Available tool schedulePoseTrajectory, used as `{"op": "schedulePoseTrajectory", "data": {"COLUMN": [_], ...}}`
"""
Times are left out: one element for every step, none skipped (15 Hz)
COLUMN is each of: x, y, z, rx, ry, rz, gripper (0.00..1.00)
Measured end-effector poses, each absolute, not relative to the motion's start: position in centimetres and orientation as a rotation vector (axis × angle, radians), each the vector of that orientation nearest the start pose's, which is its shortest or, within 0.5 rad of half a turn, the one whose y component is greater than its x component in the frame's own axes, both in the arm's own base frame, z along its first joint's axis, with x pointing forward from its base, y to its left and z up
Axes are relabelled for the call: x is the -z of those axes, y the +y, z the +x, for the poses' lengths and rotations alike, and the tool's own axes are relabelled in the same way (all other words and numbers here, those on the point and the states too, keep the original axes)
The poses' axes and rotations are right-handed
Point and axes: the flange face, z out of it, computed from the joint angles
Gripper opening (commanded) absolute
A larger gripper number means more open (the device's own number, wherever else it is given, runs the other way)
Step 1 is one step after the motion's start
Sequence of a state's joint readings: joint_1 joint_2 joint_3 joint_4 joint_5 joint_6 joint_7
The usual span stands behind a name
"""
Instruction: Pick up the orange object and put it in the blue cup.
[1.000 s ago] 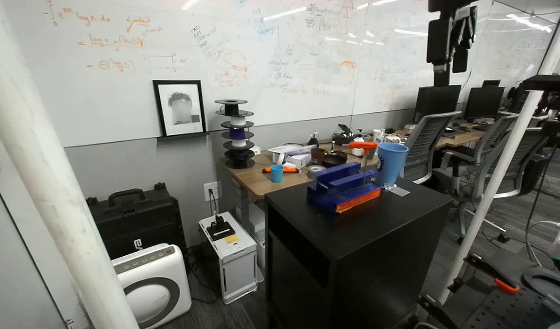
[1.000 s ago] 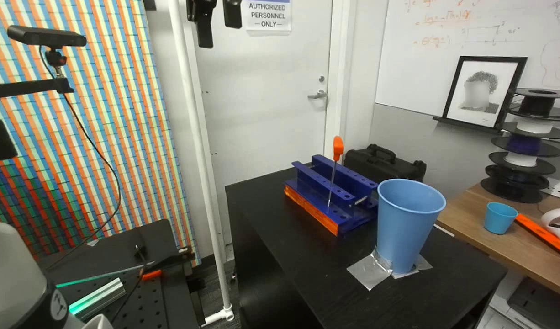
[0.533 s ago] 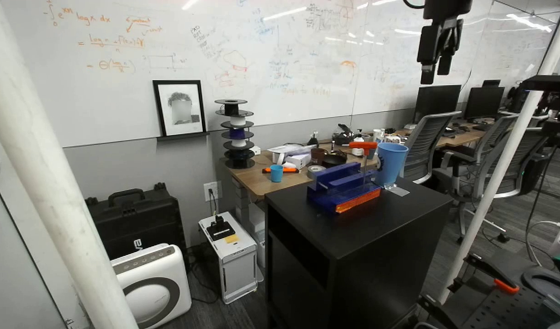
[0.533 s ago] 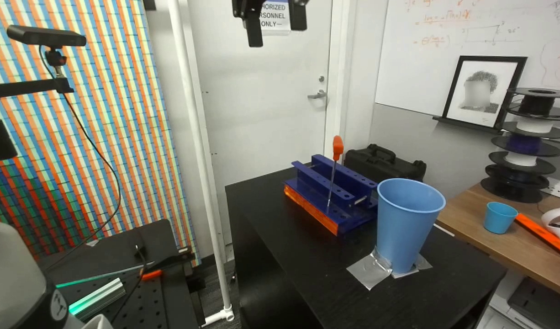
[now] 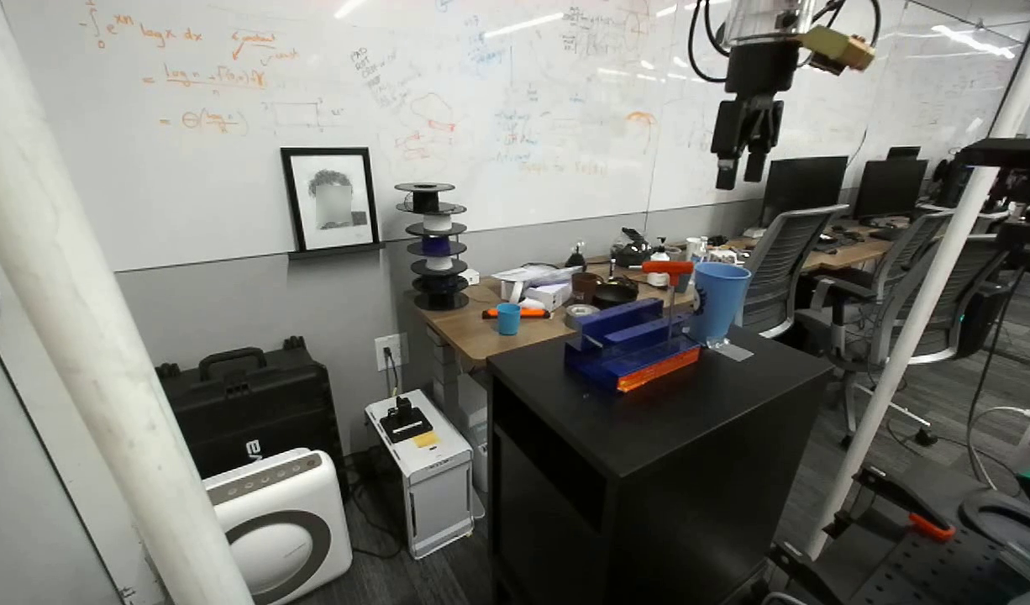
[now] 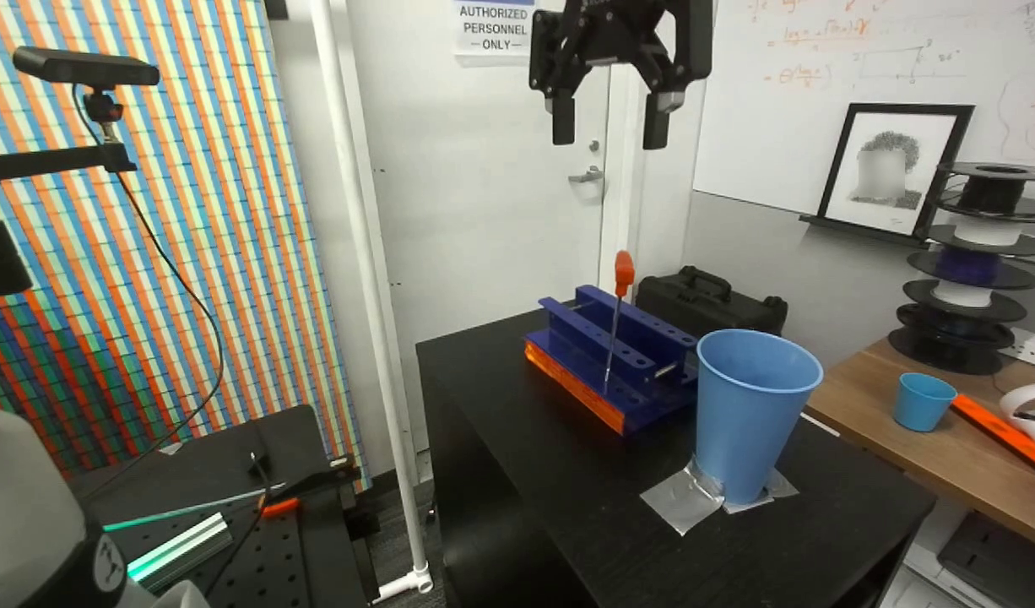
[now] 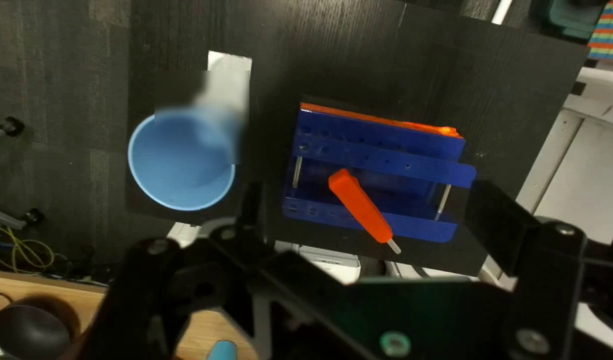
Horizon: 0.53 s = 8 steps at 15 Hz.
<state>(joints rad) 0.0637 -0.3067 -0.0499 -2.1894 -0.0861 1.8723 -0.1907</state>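
Observation:
The orange object is a T-shaped tool handle (image 5: 668, 267) (image 6: 625, 274) on a thin metal shaft. It stands upright in a dark blue rack (image 5: 624, 338) (image 6: 665, 411) with orange edging. In the wrist view the orange handle (image 7: 360, 206) lies between my fingers, over the rack (image 7: 381, 125). The light-blue cup (image 5: 718, 302) (image 6: 747, 431) stands beside the rack, taped down; its open mouth (image 7: 181, 165) shows left of my fingers in the wrist view. My gripper (image 5: 739, 175) (image 6: 609, 142) is open and empty, pointing down, well above the handle; its fingers (image 7: 367, 192) spread wide.
Rack and cup stand on a black cabinet (image 5: 717, 403) (image 6: 501, 405). Silver tape (image 6: 680, 505) lies at the cup's base. A wooden desk (image 6: 864, 405) behind holds a small blue cup (image 5: 508, 319) (image 6: 923, 403) and spools (image 5: 438, 252). White poles (image 5: 893, 353) (image 6: 361, 253) stand nearby.
My gripper has come down and moved sideways, from beyond the cup to above the rack area. It stays open. The orange handle, rack and cup have not moved.

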Motion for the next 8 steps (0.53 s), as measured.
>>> {"op": "schedulePoseTrajectory", "data": {"x": [-50.7,-50.2,-49.8,-49.4,-48.9,-48.3,-47.7,-47.0], "y": [0.2,0.6,1.0,1.4,1.8,2.1,2.4,2.7], "z": [47.3,48.4,49.5,50.6,51.6,52.5,53.3,53.9], "rx": [-0.039,-0.051,-0.062,-0.072,-0.084,-0.098,-0.114,-0.133], "ry": [-0.397,-0.422,-0.447,-0.474,-0.504,-0.531,-0.562,-0.594], "rz": [-3.165,-3.148,-3.137,-3.127,-3.118,-3.111,-3.104,-3.095], "gripper": [1.0,1.0,1.0,1.0,1.0,1.0,1.0,1.0]}}
